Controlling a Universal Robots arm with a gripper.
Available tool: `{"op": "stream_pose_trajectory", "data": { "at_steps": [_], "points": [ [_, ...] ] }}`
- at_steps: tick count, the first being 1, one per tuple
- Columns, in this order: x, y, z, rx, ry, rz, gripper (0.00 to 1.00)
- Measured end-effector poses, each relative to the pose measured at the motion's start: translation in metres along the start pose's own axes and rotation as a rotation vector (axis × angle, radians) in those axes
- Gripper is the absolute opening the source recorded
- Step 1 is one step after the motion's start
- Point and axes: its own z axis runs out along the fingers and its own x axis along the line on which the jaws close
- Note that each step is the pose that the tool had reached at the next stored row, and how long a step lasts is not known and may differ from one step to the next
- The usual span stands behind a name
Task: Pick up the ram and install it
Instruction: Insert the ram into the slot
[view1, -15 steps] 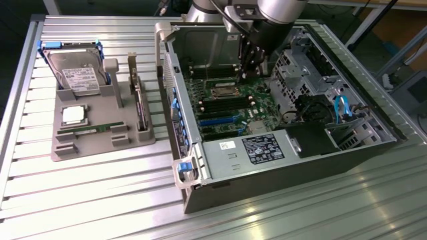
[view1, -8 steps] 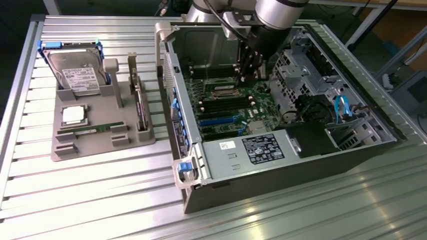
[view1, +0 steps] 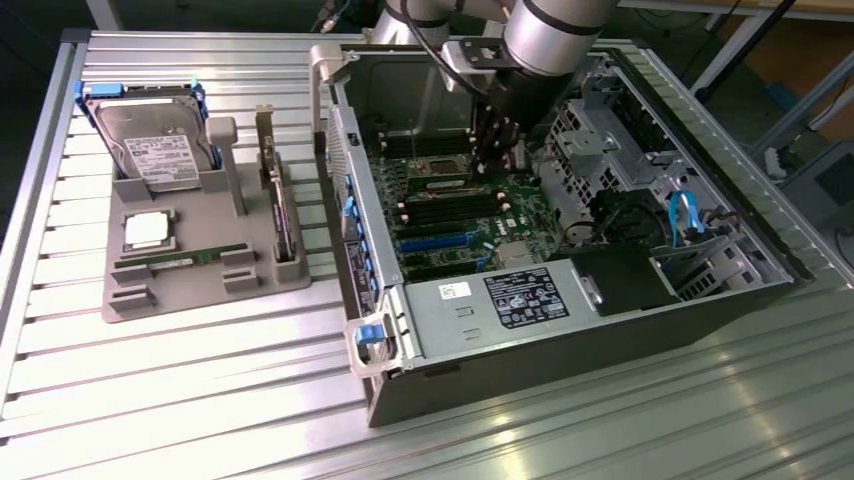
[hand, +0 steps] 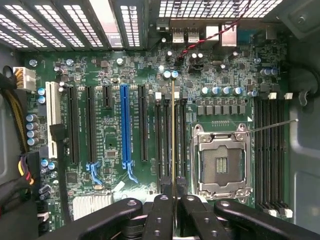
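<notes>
1. Wrist view: looks past the gripper (hand: 173, 196) onto the green motherboard (hand: 115, 75) inside the computer case (hand: 302, 165).
2. Grips the ram (hand: 173, 130) between black fingers (hand: 161, 212) closed almost all the way, with the thin stick seen edge-on as a narrow pale line.
3. Holds the ram lengthwise, in line with the black memory slots (hand: 159, 135) and between two of them, just beside the processor socket (hand: 221, 160).
4. Cannot tell whether the ram's lower edge touches a slot or hangs just above it.
5. Exterior view: reaches the arm (view1: 554, 40) down into the open case, with the gripper (view1: 497, 150) low over the motherboard, near the far wall.
6. Shows a second stick (view1: 180, 261) standing on edge in a grey tray (view1: 167, 292) at the exterior view's left of the case, well apart from the gripper.
7. Shows also, on that tray, a silver processor chip (view1: 147, 230), a hard drive (view1: 154, 145) and an upright expansion card (view1: 278, 220).
</notes>
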Motion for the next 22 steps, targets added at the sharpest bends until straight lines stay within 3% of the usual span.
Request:
{"op": "stream_pose_trajectory", "data": {
  "at_steps": [22],
  "points": [
    [0.001,-0.0007,0.0223,-0.0001,0.0002,0.0,0.12]
  ]
}}
